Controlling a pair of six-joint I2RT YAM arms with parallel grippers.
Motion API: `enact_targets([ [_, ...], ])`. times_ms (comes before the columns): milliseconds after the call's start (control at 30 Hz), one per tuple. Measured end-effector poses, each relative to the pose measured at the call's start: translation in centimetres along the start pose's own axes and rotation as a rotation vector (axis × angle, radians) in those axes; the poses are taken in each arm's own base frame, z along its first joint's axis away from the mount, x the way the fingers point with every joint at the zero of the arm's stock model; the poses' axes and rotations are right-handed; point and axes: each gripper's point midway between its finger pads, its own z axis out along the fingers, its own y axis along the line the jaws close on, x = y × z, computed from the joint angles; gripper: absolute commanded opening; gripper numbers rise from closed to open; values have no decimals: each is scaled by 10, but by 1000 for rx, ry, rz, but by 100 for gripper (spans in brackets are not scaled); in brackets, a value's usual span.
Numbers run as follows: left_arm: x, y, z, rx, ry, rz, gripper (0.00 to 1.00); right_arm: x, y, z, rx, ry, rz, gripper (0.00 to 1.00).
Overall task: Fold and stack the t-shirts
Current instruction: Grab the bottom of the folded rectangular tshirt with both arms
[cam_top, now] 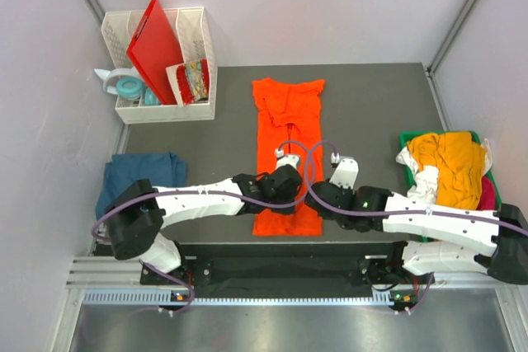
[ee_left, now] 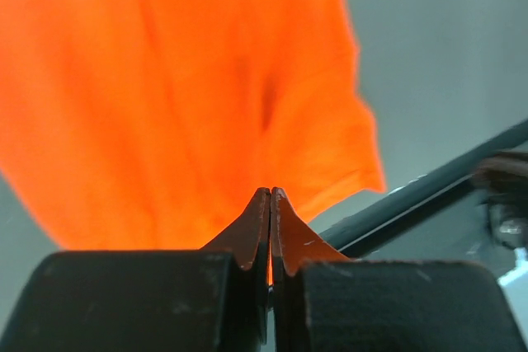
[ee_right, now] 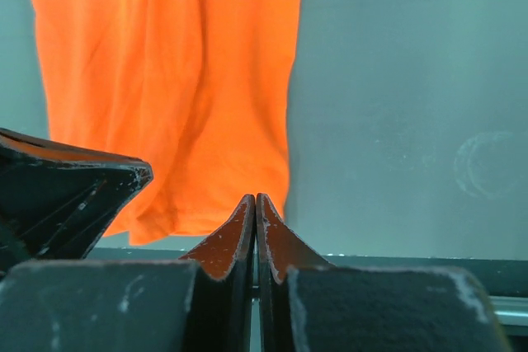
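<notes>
Left claw [ee_left: 271, 194] and right claw [ee_right: 256, 198] pressed together above near end of orange t-shirt [cam_top: 287, 129] on desk [cam_top: 371, 113]; grip on cloth indiscernible.

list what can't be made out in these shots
- Top view: middle of the orange t-shirt, covered by the left arm and right arm.
- Top view: what lies under the mustard-yellow shirt in the green bin.
- Top view: near edge of the teal-blue shirt, behind the left arm.
- Left wrist view: orange cloth blurred, cut off at the top edge.

T-shirt [cam_top: 288, 129] on table [cam_top: 371, 113] (heap [cam_top: 450, 166] rightward)
</notes>
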Motion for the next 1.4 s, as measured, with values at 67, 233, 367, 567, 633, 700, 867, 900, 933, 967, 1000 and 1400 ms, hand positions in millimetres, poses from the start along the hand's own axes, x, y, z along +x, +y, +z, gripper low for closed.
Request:
enact_targets([
  [67, -5, -9, 2, 28, -9, 1, 0, 3, -4, 2, 8, 4, 4, 0],
  [233, -2, -15, 8, 56, 10, 5, 0, 15, -16, 7, 36, 26, -3, 0],
  [367, 12, -14, 16, 69, 56, 11, 0, 19, -19, 8, 44, 37, -8, 0],
  [567, 39, 12, 24, 2, 115, 12, 0, 22, -19, 10, 53, 48, -17, 0],
  [633, 46, 23, 23, -34, 125, 3, 0, 23, -18, 11, 54, 50, -18, 0],
  [700, 50, 31, 21, -58, 125, -10, 0, 23, -18, 11, 52, 49, -17, 0],
  [867, 50, 48, 7, -104, 79, -47, 0, 26, -14, 14, 47, 60, -24, 0],
  [900, 50, 51, 5, -114, 74, -54, 0, 27, -14, 14, 48, 64, -27, 0],
  [933, 51, 54, 4, -121, 71, -59, 0, 28, -14, 15, 49, 67, -29, 0],
  [967, 52, 55, 5, -127, 71, -63, 0, 29, -13, 16, 51, 70, -33, 0],
  [1000, 53, 57, 5, -132, 75, -68, 0, 30, -13, 17, 52, 74, -35, 0],
  [1400, 52, 55, 9, -142, 80, -75, 0, 31, -13, 19, 56, 74, -57, 0],
])
